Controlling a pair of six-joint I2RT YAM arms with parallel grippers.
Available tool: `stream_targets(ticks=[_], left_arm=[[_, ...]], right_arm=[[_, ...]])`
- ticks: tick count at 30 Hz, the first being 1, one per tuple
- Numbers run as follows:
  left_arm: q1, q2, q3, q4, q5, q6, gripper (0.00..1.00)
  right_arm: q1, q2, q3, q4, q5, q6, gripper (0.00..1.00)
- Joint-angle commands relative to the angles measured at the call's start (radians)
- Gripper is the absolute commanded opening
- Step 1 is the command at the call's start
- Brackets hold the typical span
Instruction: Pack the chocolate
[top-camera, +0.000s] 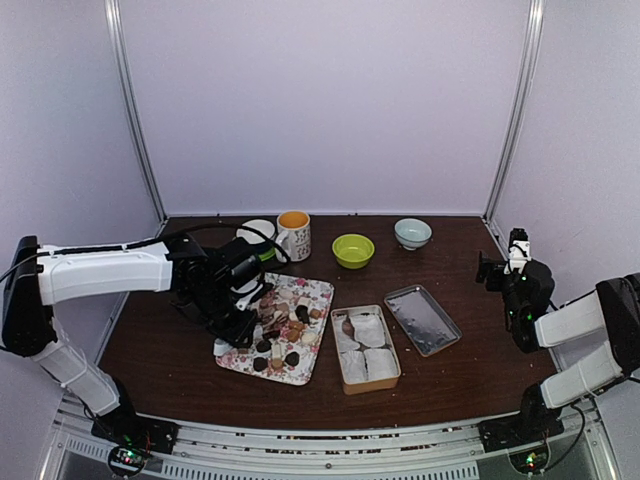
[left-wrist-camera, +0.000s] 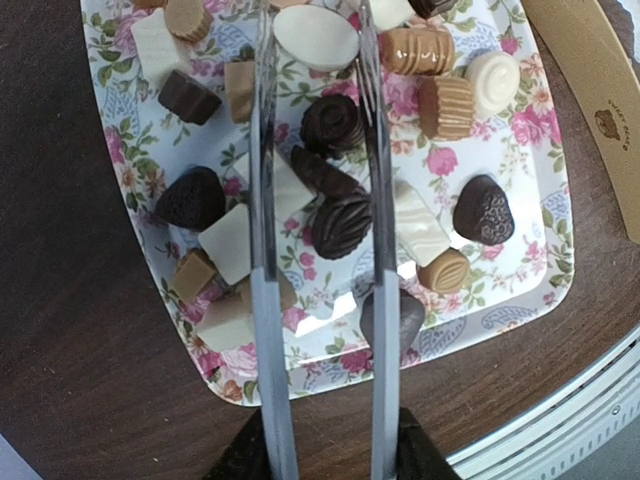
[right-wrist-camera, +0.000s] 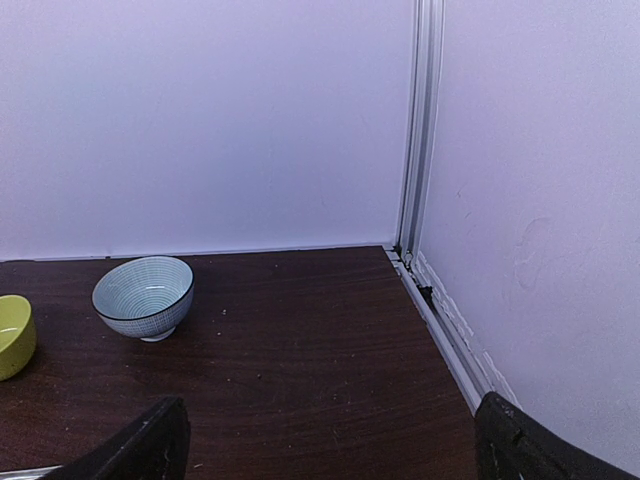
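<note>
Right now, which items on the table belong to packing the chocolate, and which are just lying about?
Belongs: chocolates on floral tray; tongs in left gripper; paper-lined tin, its lid beside it.
Lying about: mug, white cup, green bowl, blue striped bowl.

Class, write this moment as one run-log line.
left gripper: holds tongs above chocolate on tray | right gripper: open, empty
</note>
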Motion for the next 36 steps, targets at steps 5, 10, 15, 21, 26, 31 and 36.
stream_targets(ticks=[5,10,15,21,26,31,36], left_arm=[[-0.003,0.05,0.048,0.02,-0.042,0.007,0.36],[-0.003,0.027,0.049,0.018,-0.061,0.0,0.28],[-0.003,-0.038,0.049,0.001,-0.082,-0.011,0.25],[-0.003,-0.123,0.047,-0.009,-0.068,-0.011,0.22],[-0.004,-0.172,0.042,-0.008,-0.077,-0.028,0.21],[-0.004,-0.219,0.027,0.067,-0.038,0.002,0.21],[-0.004,-0.21,0.025,0.093,-0.005,0.002,0.23]], right_arm=[[-0.006,0.004,0.017,0.006,0.016,0.008,1.0],[-0.007,0.004,0.016,0.007,0.016,0.008,1.0],[-0.007,0.004,0.015,0.006,0.017,0.007,1.0],[-0.007,0.003,0.016,0.006,0.017,0.008,1.0],[-0.007,0.004,0.015,0.006,0.016,0.007,1.0],[-0.007,0.005,0.016,0.006,0.016,0.008,1.0],[-0.007,0.005,0.017,0.006,0.017,0.007,1.0]])
